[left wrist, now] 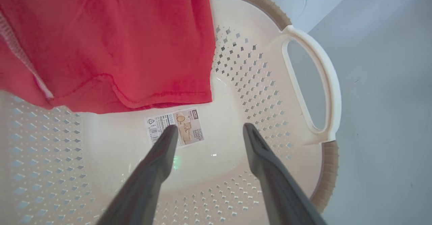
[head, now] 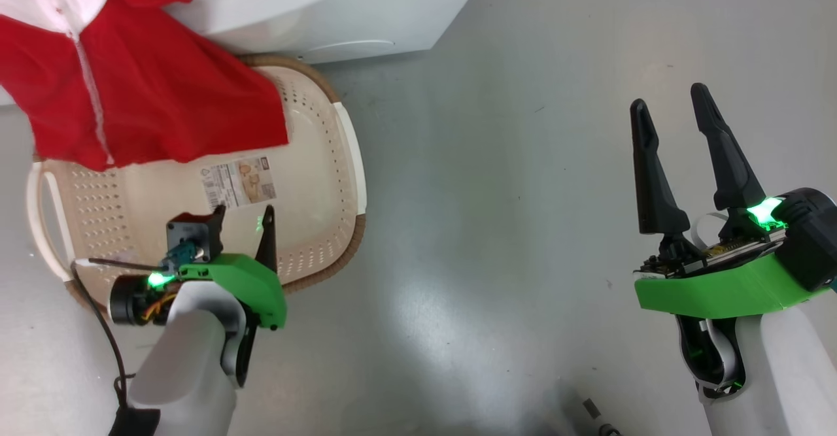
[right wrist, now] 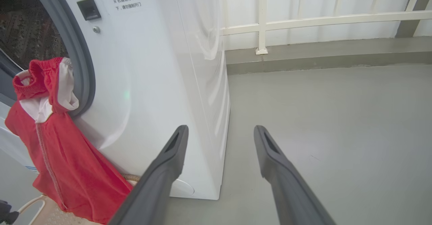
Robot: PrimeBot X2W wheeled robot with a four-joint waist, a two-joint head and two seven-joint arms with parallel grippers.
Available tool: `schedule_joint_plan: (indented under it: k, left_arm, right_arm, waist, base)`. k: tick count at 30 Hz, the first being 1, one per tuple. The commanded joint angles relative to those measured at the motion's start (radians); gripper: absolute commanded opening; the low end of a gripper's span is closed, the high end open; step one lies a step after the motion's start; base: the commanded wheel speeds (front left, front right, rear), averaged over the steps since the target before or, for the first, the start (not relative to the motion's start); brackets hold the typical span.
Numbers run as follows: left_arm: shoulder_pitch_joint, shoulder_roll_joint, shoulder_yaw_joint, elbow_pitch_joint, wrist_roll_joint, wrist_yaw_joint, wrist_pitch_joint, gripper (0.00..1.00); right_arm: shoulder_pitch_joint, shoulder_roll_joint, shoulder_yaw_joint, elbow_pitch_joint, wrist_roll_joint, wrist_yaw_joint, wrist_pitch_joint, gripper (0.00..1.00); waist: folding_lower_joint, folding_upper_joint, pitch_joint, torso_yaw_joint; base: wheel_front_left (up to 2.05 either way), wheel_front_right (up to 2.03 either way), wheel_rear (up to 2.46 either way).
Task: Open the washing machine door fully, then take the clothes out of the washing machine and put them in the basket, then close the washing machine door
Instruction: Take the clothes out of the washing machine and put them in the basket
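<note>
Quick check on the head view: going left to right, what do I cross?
Red clothes → left gripper, open over the basket → basket's right rim → bare grey floor → right gripper, open.

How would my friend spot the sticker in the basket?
Start at the big white washing machine; the cream basket sits right in front of it. On its smooth bottom, near the red clothes, lies the sticker, the only printed paper patch.

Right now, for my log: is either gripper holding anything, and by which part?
Nothing is held. The left gripper, over the basket, and right gripper are both open; the clothes hang from the machine.
</note>
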Motion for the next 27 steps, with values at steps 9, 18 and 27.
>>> schedule_joint_plan:
  k: [9,18,27]
  left_arm:
    - [0.112,0.037,0.057,-0.207,0.027,0.005,-0.002,1.00]
    - [0.207,0.024,0.123,-0.476,0.039,0.058,-0.002,1.00]
    - [0.321,0.010,0.161,-0.755,0.076,0.096,-0.002,1.00]
  right_arm:
    - [0.027,-0.006,0.009,-0.023,0.002,0.006,-0.006,1.00]
    - [0.036,-0.006,0.008,-0.021,-0.006,0.006,-0.006,1.00]
    - [0.049,-0.006,0.001,-0.026,-0.009,0.006,-0.006,1.00]
  waist:
    - [0.0000,-0.0001,-0.015,0.020]
    - [0.0000,-0.0001,-0.030,0.038]
    - [0.0000,-0.0001,-0.048,0.040]
  base:
    - [0.00,0.00,0.00]
    - [0.00,0.00,0.00]
    - [0.00,0.00,0.00]
